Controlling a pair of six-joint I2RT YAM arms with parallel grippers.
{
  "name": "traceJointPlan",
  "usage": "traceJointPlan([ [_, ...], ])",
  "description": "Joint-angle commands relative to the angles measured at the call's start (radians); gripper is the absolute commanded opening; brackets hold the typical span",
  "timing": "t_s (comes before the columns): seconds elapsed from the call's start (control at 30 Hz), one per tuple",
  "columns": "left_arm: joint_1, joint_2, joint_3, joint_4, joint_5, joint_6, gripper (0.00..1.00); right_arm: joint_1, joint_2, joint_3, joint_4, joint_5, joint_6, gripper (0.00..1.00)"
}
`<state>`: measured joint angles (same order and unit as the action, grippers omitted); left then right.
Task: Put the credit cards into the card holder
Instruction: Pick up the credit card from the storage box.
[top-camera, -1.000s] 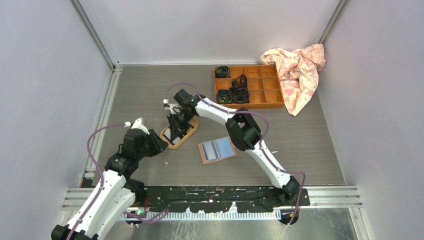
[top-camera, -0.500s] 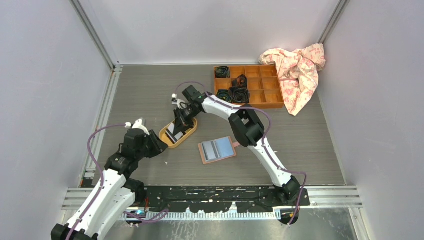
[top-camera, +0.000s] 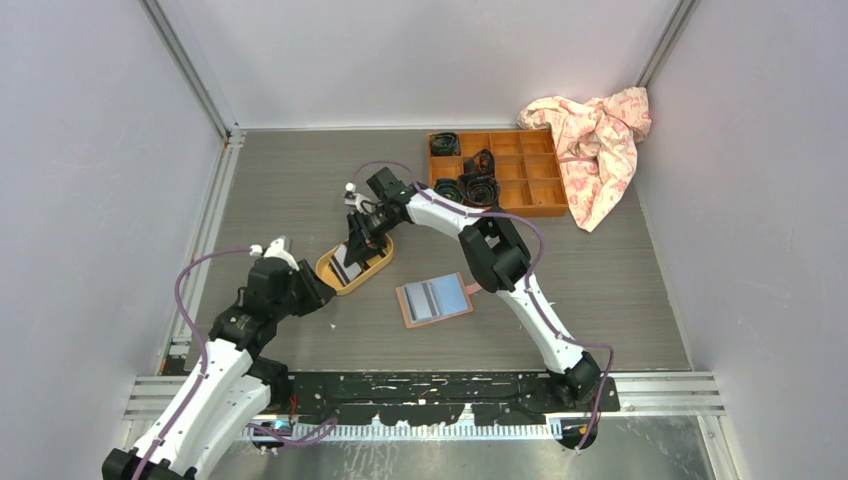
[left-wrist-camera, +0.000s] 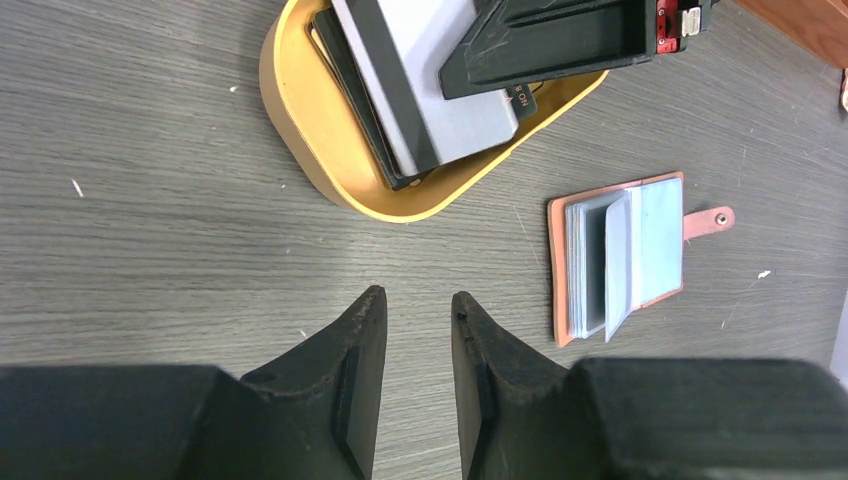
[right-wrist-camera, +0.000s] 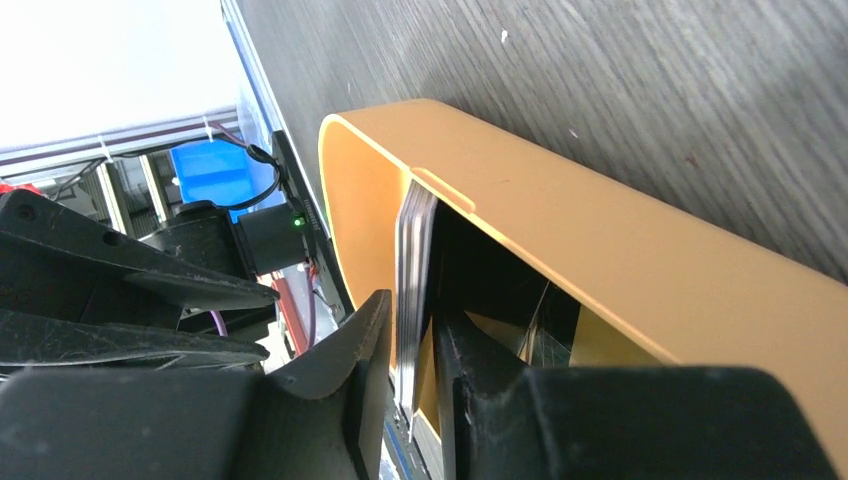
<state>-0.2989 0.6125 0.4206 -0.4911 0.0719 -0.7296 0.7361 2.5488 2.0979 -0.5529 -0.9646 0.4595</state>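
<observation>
The credit cards (left-wrist-camera: 425, 115) are stacked in the yellow oval tray (left-wrist-camera: 300, 130), the top one white with a dark stripe along one long edge. Their long axis lies across the tray's, running diagonally across the table (left-wrist-camera: 150, 250) from far-left to near-right in the top view.

The right gripper (right-wrist-camera: 412, 310) is reached down into the far end of the tray, and the edge of the stack is seen standing between its two fingers. The jaws are set narrow on either side of the cards. Whether the cards are actually pinched cannot be told, since almost no gap is shown on either face.

The card holder (left-wrist-camera: 655, 235) is laid open and flat on the table, apart from the tray, with bluish pocket leaves up and the snap tab pointing away from the tray. From the right gripper it is found toward the arm bases and to the robot's right, a short diagonal carry.

The left gripper (left-wrist-camera: 417, 295) is held above bare table at the tray's near-left side, with a slim gap between its fingers and nothing in it. It lies on the tray's far side from the holder, so the right arm, already at the cards, is judged better placed for the transfer. The cards' long axis would have to be turned to meet the pocket openings.
</observation>
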Motion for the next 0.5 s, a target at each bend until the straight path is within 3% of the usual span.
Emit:
traceJointPlan([
  [0.0,-0.001,-0.014,0.038,0.008,0.006,-0.005,0.31,0.003,-0.073,0.004,0.033,-0.036,0.014,0.28],
  [0.47,0.000,-0.014,0.038,0.011,0.009,-0.005,0.31,-0.016,-0.092,-0.005,0.030,-0.031,0.013,0.30],
])
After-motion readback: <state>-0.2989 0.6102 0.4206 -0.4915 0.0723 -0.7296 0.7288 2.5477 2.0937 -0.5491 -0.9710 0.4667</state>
